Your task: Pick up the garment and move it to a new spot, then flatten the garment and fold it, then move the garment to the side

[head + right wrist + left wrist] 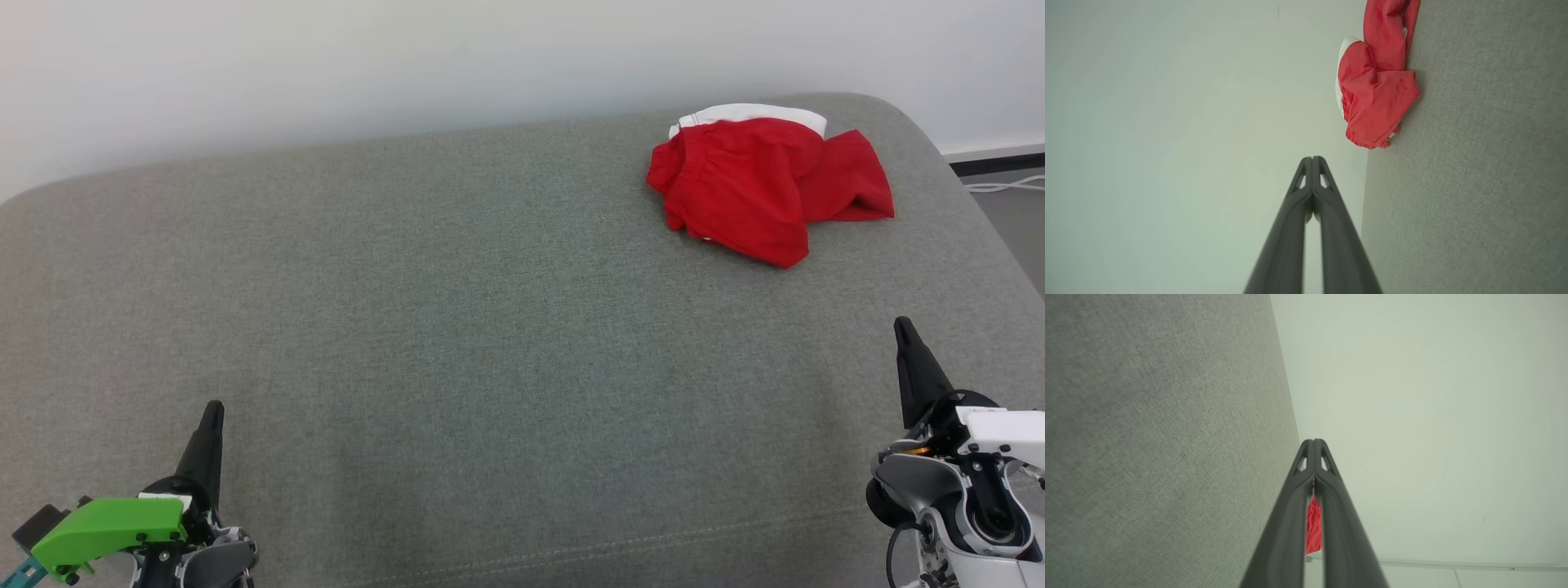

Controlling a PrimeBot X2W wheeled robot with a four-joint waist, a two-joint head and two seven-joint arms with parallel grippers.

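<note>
i'm looking at a red garment [759,184] lying crumpled at the far right of a grey cushion [457,310], close to its back edge and rounded corner. the cloth is looking thin and matte, with a gathered elastic band and a white strip showing along the top. the cushion is showing a coarse woven texture with a stitched seam near the front. behind it a plain pale wall [326,65] is rising.

the left gripper [214,408] is hovering at lower left, its dark tapered fingers pressed together with nothing between them, beside a glossy green cover [106,527]. the right gripper [904,327] is sitting at lower right, also pinched closed and empty, well apart from the garment. a white cable [1004,186] is lying past the cushion.
</note>
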